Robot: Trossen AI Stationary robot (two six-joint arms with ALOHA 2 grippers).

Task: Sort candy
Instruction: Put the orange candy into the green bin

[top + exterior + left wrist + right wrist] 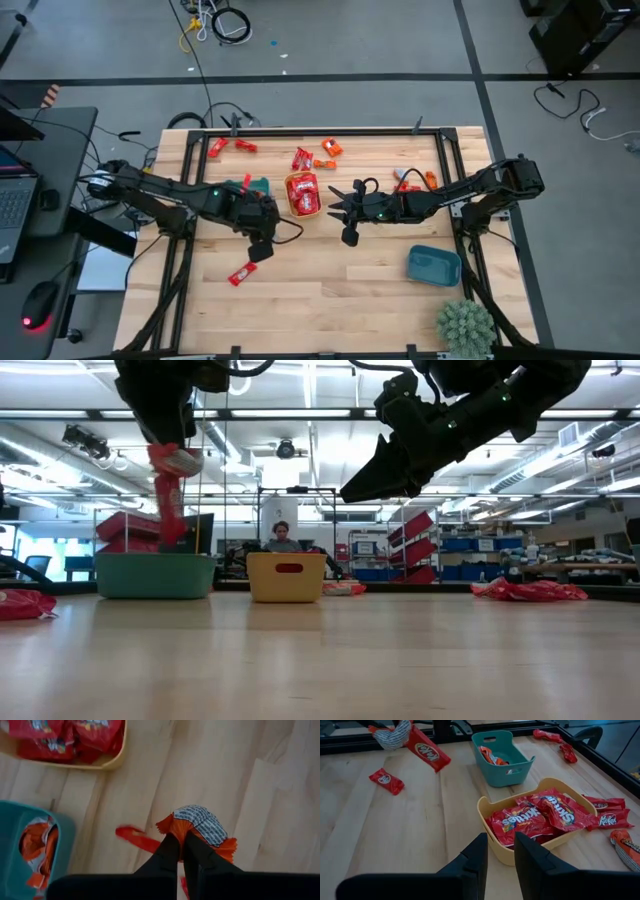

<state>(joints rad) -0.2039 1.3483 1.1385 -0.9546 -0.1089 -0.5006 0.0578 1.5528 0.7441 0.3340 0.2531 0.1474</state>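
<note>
My left gripper (262,247) hangs above the wood table, shut on an orange candy (200,826) with a white-marked back. A red KitKat candy (427,750) hangs with it. Another red candy (240,274) lies flat on the table nearby. The teal bowl (512,770) holds orange candies, and the yellow bowl (485,817) holds red Skittles packs (540,815). My right gripper (499,845) hovers on the right-hand side of the yellow bowl, open with nothing between its fingers. My left gripper pinches the orange candy by its crimped wrapper edge (175,829) between its two fingers, which come steeply from above. The candy is lifted clear of the table. The red KitKat's upper end (412,736) is caught at the same fingers, and it hangs slanting below them.
Loose red and orange candies lie near the far edge (300,158), (218,147) and at the right (415,180). A blue bowl (433,265) stands near the right front, a small plant (465,325) at the near right corner. Bare wood lies at the table's near middle.
</note>
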